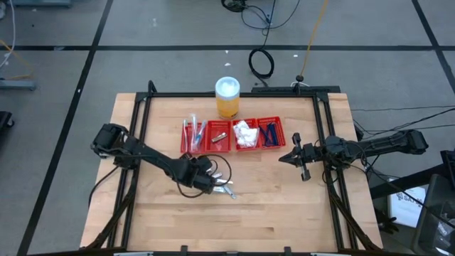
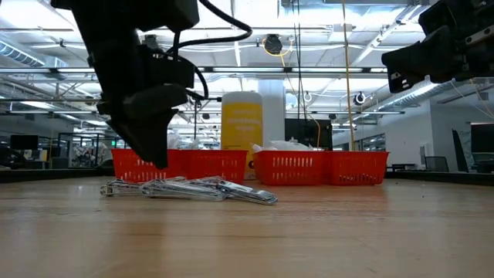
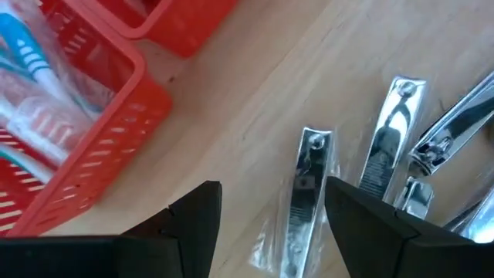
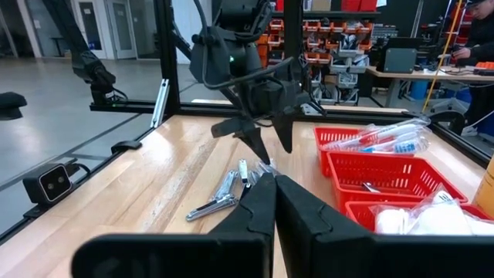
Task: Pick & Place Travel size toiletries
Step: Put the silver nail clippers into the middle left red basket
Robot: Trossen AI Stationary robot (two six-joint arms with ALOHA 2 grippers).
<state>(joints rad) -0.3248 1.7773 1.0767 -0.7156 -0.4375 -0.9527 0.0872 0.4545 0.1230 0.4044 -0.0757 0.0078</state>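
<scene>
High view: left gripper [image 1: 215,183] at lower centre of frame, fingers spread, poised over silvery nail clippers [image 1: 226,189] lying on the wooden table [image 1: 284,206], nothing held. Just above, at frame centre, red four-compartment tray [image 1: 234,135] with wrapped toothbrushes [image 1: 193,131] in the leftmost cell, white packets [image 1: 246,134] and dark blue razors [image 1: 269,133] further right. Orange jar [image 1: 227,97] touching the tray's upper edge. Right gripper [image 1: 288,157] at centre right, fingers pressed together, empty, well apart from the clippers.
</scene>
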